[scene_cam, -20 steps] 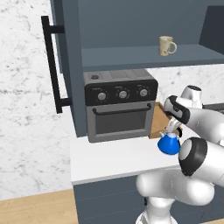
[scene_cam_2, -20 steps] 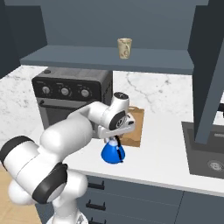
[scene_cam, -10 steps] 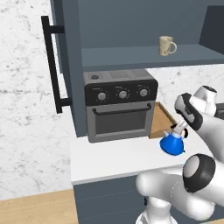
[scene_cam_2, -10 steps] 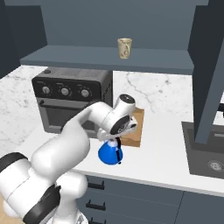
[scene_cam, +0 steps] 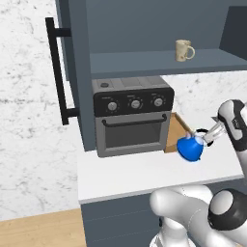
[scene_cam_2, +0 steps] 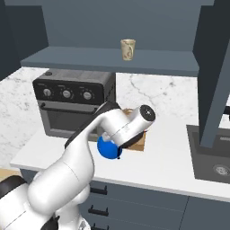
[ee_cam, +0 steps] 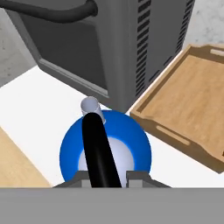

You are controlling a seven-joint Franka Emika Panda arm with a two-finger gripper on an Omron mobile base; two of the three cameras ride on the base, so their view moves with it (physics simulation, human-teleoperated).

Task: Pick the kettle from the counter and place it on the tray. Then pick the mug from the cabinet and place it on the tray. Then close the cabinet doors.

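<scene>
Small bright blue kettle [ee_cam: 105,151], rounded glossy body, pale grey lid patch on top, short light-grey spout, thin black arched handle [ee_cam: 98,148] running over the top. The claw [ee_cam: 104,176] is clamped on that handle, one finger each side. Kettle hangs off the white flat desk [scene_cam: 140,173], lifted above it, just in front of the black-and-grey toaster oven [scene_cam: 132,120] and beside the shallow light-brown wooden tray [ee_cam: 188,100]; not over the tray in hand view. From the right base view the kettle [scene_cam_2: 108,147] sits partly behind the white arm. Beige ceramic mug [scene_cam: 183,50] stands on the shelf of the dark slate-blue wall cabinet [scene_cam: 144,29], door [scene_cam: 72,77] open. No readable brand, label or writing; oven knobs have small unreadable markings around them.
</scene>
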